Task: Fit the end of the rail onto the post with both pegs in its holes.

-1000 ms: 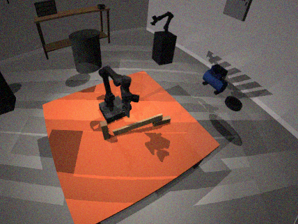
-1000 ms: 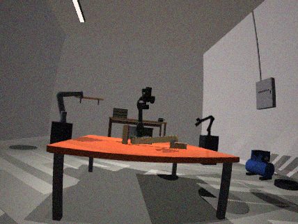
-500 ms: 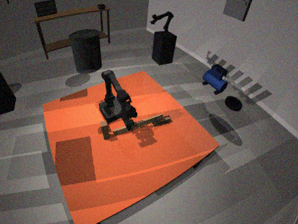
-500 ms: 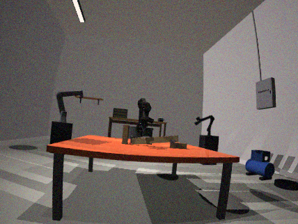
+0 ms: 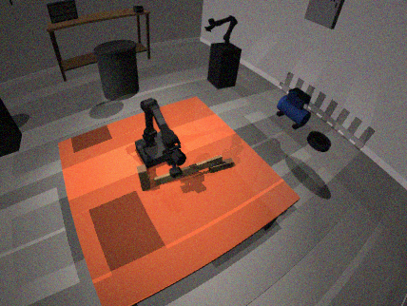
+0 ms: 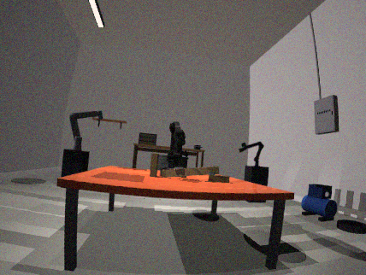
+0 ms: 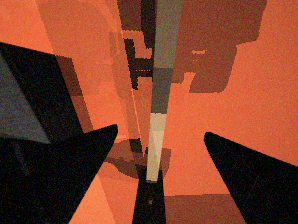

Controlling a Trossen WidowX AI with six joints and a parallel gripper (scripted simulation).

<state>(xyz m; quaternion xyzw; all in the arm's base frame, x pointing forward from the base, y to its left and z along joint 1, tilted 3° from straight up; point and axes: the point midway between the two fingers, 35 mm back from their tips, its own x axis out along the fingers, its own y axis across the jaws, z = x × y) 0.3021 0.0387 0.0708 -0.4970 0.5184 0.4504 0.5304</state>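
The wooden rail (image 5: 205,164) (image 6: 194,172) (image 7: 165,55) slopes down from its far end at the low footboard block (image 5: 223,166) (image 6: 220,178) to its near end, low in front of the post. The short wooden post (image 5: 145,179) (image 6: 154,166) stands upright; a dark shape past the rail's near end in the wrist view looks like the post (image 7: 150,212). Pegs and holes are too dark or small to make out. My gripper (image 5: 176,172) (image 7: 160,132) is open and empty, above the rail towards the post end, with a finger on either side of it.
The arm's base (image 5: 148,154) stands on the orange table (image 5: 228,204) (image 6: 128,187), behind the rail. Shadows of the arm lie across the table. A drum, a shelf and other arms on pedestals stand away from the table.
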